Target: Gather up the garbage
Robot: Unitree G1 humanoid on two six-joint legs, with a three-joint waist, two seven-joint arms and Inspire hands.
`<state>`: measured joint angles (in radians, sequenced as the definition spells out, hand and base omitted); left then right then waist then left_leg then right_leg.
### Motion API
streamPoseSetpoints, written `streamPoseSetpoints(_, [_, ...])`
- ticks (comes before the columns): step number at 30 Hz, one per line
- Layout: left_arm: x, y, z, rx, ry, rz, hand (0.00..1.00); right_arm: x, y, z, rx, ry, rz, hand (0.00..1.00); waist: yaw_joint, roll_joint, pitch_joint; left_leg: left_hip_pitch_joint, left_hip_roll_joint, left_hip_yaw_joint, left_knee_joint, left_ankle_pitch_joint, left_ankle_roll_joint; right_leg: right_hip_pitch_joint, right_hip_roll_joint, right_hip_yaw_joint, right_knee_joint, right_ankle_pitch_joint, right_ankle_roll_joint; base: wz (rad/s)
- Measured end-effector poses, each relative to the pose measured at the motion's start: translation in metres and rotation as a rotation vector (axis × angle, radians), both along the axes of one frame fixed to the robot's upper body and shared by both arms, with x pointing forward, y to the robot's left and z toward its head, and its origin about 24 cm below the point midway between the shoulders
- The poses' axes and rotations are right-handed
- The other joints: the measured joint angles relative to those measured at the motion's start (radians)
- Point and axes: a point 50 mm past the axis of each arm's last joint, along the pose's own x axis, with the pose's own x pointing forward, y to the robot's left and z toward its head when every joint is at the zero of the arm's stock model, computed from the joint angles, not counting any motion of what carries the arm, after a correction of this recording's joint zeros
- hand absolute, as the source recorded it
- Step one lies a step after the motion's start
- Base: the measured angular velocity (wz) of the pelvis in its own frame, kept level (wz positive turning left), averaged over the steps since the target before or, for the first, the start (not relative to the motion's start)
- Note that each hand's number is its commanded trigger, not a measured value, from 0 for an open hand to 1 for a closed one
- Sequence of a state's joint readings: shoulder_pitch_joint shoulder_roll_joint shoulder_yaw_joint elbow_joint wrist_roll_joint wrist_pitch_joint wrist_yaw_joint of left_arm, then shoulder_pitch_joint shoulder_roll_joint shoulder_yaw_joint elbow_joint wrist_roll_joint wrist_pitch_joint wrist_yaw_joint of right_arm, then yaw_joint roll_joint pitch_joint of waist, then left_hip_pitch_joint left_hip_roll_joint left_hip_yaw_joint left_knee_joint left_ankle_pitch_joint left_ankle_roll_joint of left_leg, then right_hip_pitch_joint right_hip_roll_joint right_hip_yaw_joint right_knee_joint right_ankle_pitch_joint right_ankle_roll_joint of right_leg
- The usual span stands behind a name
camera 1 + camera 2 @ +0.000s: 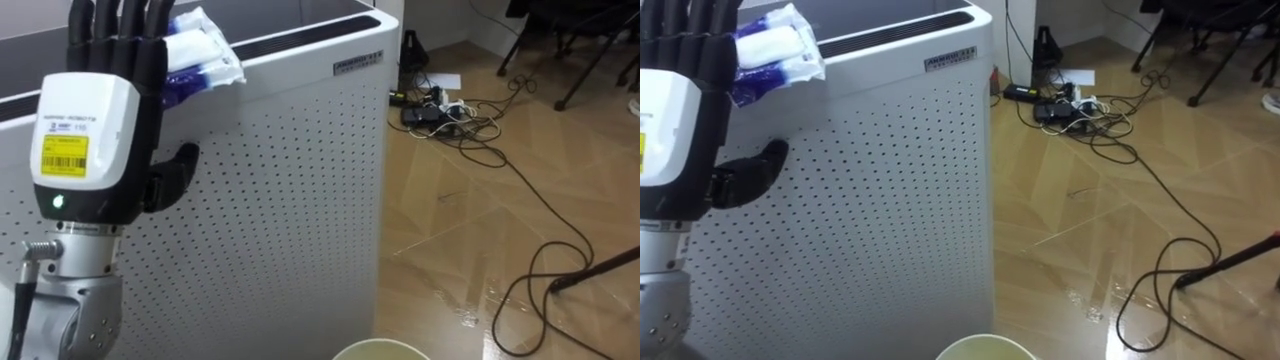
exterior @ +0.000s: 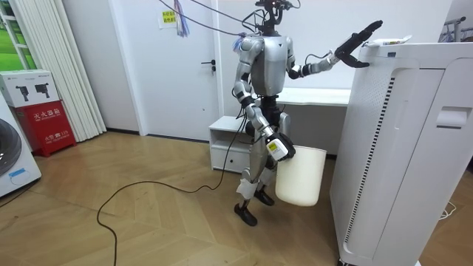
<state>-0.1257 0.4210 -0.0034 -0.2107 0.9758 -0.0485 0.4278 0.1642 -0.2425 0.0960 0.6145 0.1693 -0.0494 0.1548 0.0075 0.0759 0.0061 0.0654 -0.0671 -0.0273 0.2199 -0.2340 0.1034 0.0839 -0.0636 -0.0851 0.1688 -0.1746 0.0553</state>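
The task is barely begun: the garbage (image 1: 205, 50), a crumpled white-and-blue wrapper, lies on top of the tall white perforated unit (image 1: 290, 190), at the top edge nearest me, and nothing has been lifted yet. My left hand (image 1: 105, 100) is raised against the unit's perforated face, just below and beside the wrapper. Its fingers (image 1: 120, 30) are released and straight, pointing up past the unit's top edge, with the thumb out to the side; they hold nothing. I cannot tell whether the fingertips touch the wrapper.

My right hand (image 2: 279, 148) is low at my side, well away from the unit's top, at the rim of a white bin (image 2: 299, 177) that hangs beside my leg. That hand is closed on the rim. I judge that what is left is the whole pick: closing on the wrapper, taking it off the unit and dropping it in the bin, whose rim waits beside the unit, about halfway up.

As for writing, a short line of dark print (image 1: 358, 62) runs along the unit's top front corner, too small to read. Far from the unit, by the curtain, stands a red box (image 2: 42, 111) with white pictures and lettering I cannot make out. A paper notice (image 2: 166, 18) hangs on the door behind me, likewise unreadable.
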Motion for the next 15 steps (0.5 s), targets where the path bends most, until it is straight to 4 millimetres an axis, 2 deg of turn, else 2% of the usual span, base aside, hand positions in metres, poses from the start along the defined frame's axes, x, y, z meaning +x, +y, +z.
streamPoseSetpoints(9, [0.005,0.004,0.004,0.045,0.025,0.002,0.0,-0.001,-0.008,0.001,-0.024,0.01,0.002,1.0,-0.002,-0.006,0.0038,0.011,0.003,0.019,-0.007,0.002,-0.002,0.002,0.0,0.004,0.005,0.0,-0.001,-0.02])
streamPoseSetpoints(10, [0.006,0.004,0.003,0.044,0.03,0.002,0.25,-0.001,-0.009,0.001,-0.026,0.018,0.001,1.0,-0.004,-0.007,0.005,0.012,0.003,0.02,-0.007,0.002,-0.002,0.002,0.0,0.004,0.006,0.001,-0.001,0.0])
streamPoseSetpoints(11, [0.007,0.005,0.003,0.039,0.037,0.003,0.8,-0.001,-0.009,0.001,-0.029,0.024,0.0,1.0,-0.005,-0.009,0.0059,0.013,0.003,0.021,-0.007,0.002,-0.003,0.002,0.001,0.004,0.008,0.001,-0.001,0.0])
streamPoseSetpoints(12, [0.008,0.005,0.002,0.033,0.04,0.001,1.0,-0.002,-0.01,0.001,-0.03,0.026,0.0,1.0,-0.005,-0.009,0.0061,0.013,0.003,0.021,-0.007,0.002,-0.003,0.002,0.001,0.004,0.01,0.001,-0.001,0.0])
streamPoseSetpoints(15, [0.013,0.006,0.002,0.014,0.047,-0.004,1.0,-0.002,-0.012,0.001,-0.038,0.029,-0.002,1.0,-0.002,-0.008,0.0061,0.015,0.004,0.022,-0.005,0.002,-0.003,0.001,0.001,0.005,0.017,0.001,-0.001,0.0])
